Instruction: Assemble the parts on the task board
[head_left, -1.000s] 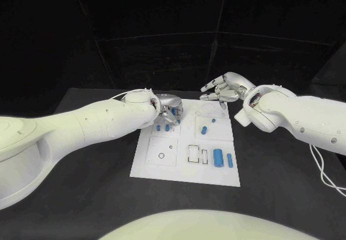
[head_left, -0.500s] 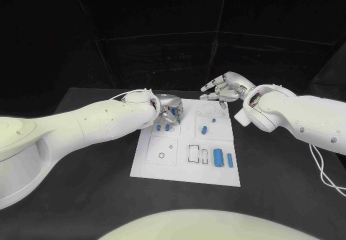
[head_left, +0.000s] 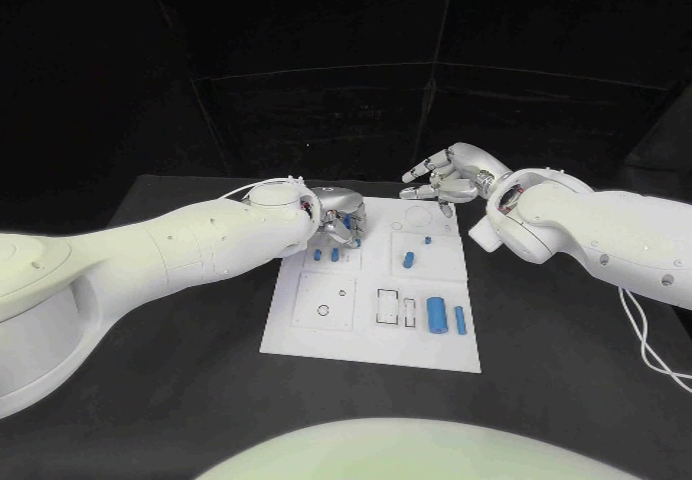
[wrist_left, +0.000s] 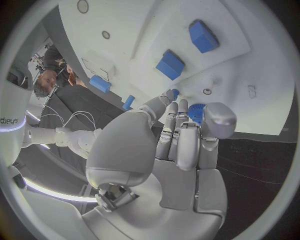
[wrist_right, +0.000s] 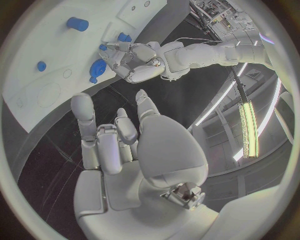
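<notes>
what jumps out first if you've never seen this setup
The white rectangular task board in the middle of the black table, dotted with small blue parts. Then the two silver hands at its far end: the left hand over the board's far-left corner, the right hand beyond its far edge.

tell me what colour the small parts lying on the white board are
Blue parts on the task board; the head view shows them best.

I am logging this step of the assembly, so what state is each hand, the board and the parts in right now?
Left hand: over the white task board's far left corner, fingers curled by a small blue part; a grip cannot be told.
Right hand: off the board's far edge, fingers apart, holding nothing.
White task board: flat on the black table.
Long blue cylinder: lying flat near the right edge.
</notes>
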